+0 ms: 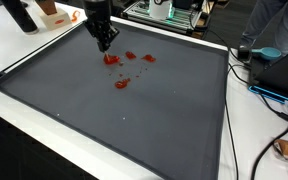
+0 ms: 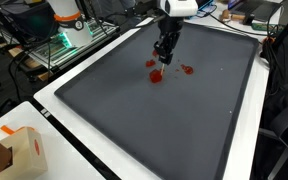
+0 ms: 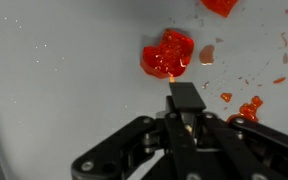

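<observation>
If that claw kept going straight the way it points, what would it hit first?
Probably the red blob just ahead of the gripper, lying on the dark mat; the gap between them is hard to judge.

Blob [image 3: 168, 53] fwd of claw [image 3: 185, 96], on mat [image 1: 164, 130]

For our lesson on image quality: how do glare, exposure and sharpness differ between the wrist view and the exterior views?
Wrist view: the red blob shows bright glossy highlights, the mat looks washed-out pale grey, the gripper is dark and soft-edged. In both exterior views the mat reads dark and evenly lit, the red blob small, without detail.
</observation>
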{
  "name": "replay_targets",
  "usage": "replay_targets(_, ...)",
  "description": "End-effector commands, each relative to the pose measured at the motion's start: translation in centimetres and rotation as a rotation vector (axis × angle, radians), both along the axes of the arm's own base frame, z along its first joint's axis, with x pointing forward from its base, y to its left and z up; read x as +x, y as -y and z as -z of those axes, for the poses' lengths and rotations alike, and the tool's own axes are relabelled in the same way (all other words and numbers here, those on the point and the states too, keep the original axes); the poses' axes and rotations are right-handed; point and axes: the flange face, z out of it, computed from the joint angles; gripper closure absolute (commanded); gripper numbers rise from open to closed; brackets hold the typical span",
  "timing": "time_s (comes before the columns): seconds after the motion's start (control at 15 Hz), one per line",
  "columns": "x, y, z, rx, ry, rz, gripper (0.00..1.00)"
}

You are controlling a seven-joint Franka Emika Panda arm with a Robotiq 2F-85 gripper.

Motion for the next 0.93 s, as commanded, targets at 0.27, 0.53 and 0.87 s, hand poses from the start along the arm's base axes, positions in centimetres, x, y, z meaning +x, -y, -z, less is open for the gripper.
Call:
replay_targets(0.27, 0.0, 0.4, 1.8, 0.023, -0.061, 0.025, 0.97)
replay_targets(0.53, 0.1, 0.5, 2.3, 0.023, -0.081, 0.03, 0.97)
replay_targets(0.87, 0.2, 0.5, 2.4, 0.024, -0.091, 0.034, 0.97)
